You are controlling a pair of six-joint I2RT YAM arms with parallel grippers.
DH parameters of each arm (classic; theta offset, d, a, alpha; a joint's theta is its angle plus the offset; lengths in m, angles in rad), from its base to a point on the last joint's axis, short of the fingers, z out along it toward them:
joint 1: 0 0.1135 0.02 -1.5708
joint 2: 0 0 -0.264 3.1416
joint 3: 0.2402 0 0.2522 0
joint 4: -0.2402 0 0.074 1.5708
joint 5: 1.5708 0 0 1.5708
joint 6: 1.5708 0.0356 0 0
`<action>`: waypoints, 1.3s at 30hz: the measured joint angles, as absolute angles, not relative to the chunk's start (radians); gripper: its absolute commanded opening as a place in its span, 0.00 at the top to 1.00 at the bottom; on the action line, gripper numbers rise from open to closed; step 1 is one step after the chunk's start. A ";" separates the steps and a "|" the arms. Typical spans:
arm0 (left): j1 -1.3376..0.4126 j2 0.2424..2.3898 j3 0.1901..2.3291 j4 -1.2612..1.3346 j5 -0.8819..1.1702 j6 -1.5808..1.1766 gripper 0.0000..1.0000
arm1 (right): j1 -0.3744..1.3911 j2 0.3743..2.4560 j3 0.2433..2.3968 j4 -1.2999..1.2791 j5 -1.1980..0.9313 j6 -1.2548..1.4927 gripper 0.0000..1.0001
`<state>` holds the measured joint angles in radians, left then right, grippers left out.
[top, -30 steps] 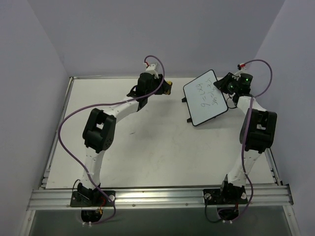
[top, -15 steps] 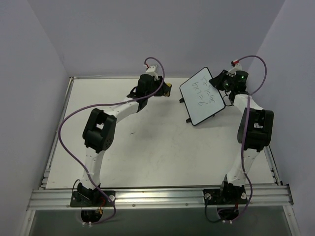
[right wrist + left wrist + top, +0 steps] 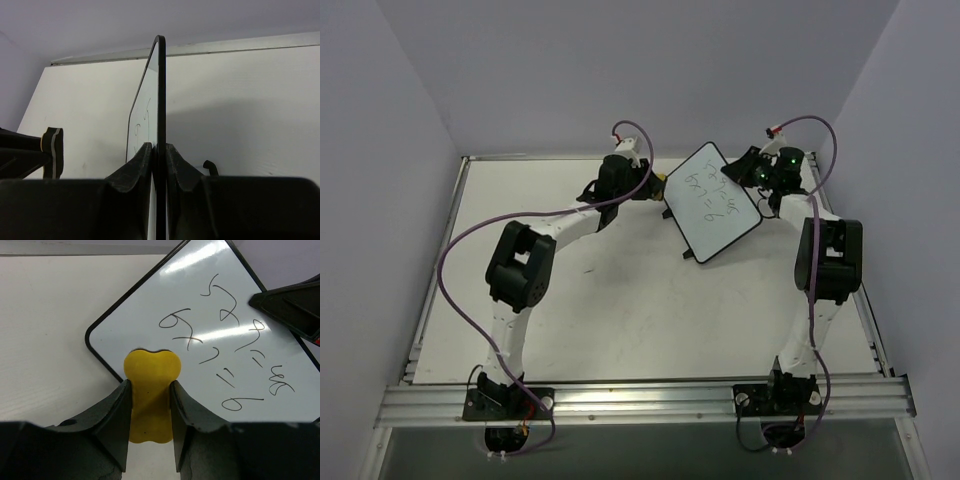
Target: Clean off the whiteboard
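Note:
The whiteboard [image 3: 712, 202] is white with a thin black frame and dark handwritten scribbles. It is tilted up off the table at the back, near the middle. My right gripper [image 3: 752, 176] is shut on its right edge; the right wrist view shows the board edge-on [image 3: 160, 100] between the fingers. My left gripper [image 3: 658, 186] is shut on a yellow eraser [image 3: 150, 390], visible beside the board's left corner in the top view. In the left wrist view the eraser's tip overlaps the lower left corner of the whiteboard [image 3: 210, 335].
The table [image 3: 620, 300] is a white surface with a metal rail along the front [image 3: 640, 400] and grey walls on three sides. The board's small black feet [image 3: 692, 255] stick out beneath it. Purple cables loop over both arms.
My right gripper has carried the whiteboard to the left, toward the left gripper, and turned it. The left gripper with the eraser has stayed almost in place.

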<state>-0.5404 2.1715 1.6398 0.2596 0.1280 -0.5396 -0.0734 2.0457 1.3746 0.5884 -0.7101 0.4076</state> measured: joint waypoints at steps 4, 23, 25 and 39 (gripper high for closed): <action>-0.541 2.149 1.606 0.274 0.124 -0.539 0.98 | -0.025 2.032 1.349 0.616 -0.717 0.402 1.00; -0.581 2.104 1.518 0.407 -0.013 -0.449 0.98 | 0.141 1.973 1.267 0.633 -0.714 0.356 1.00; -0.581 2.104 1.518 0.416 -0.025 -0.434 0.98 | 0.150 1.972 1.266 0.628 -0.715 0.354 1.00; -0.555 2.177 1.558 0.412 0.033 -0.406 0.98 | 0.157 1.971 1.266 0.621 -0.715 0.342 1.00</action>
<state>-0.5552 2.1773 1.5578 0.4118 0.0326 -0.4065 0.1570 1.9709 1.2655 0.6209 -0.7151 0.3420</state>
